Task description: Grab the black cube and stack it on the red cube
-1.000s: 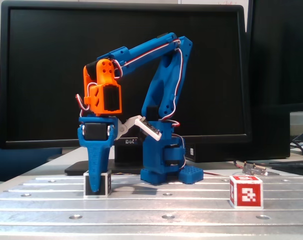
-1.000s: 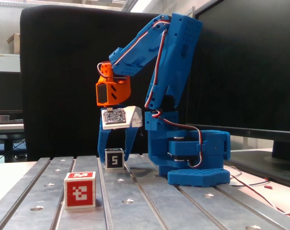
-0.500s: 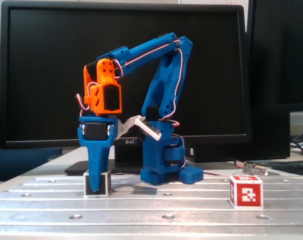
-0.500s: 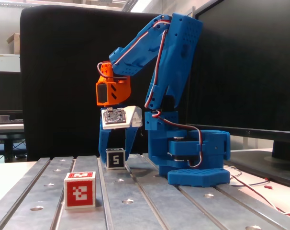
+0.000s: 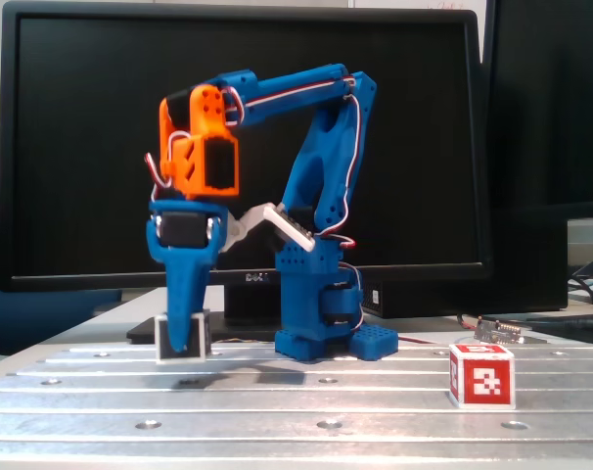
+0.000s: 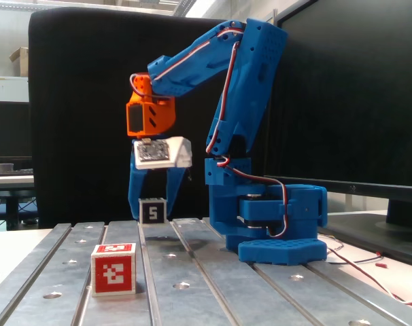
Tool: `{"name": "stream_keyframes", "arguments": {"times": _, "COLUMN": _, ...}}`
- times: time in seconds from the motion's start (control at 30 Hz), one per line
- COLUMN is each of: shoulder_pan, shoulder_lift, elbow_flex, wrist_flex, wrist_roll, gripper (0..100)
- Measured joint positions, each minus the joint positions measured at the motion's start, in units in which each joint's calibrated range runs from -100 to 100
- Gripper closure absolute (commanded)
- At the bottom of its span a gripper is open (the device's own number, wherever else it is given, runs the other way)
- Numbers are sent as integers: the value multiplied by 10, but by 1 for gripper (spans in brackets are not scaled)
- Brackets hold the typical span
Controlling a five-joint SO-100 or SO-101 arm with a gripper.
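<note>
Both fixed views show the gripper (image 5: 184,343) pinching the black cube (image 6: 152,211), held just clear of the metal table (image 5: 375,401). Resting on that table, well apart from the black cube, is the red cube (image 5: 481,374).

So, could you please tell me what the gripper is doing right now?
Gripper: closed on the black cube, lifted clear of the table.
</note>
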Motion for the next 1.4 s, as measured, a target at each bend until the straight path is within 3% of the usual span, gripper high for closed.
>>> {"name": "stream_keyframes", "arguments": {"times": 0.63, "shoulder_pan": -250, "shoulder_lift": 0, "elbow_flex": -186, "wrist_flex": 154, "wrist_roll": -157, "gripper": 84}}
{"name": "stream_keyframes", "arguments": {"times": 1.4, "shoulder_pan": -584, "shoulder_lift": 0, "elbow_flex": -217, "wrist_flex": 193, "wrist_roll": -436, "gripper": 84}}
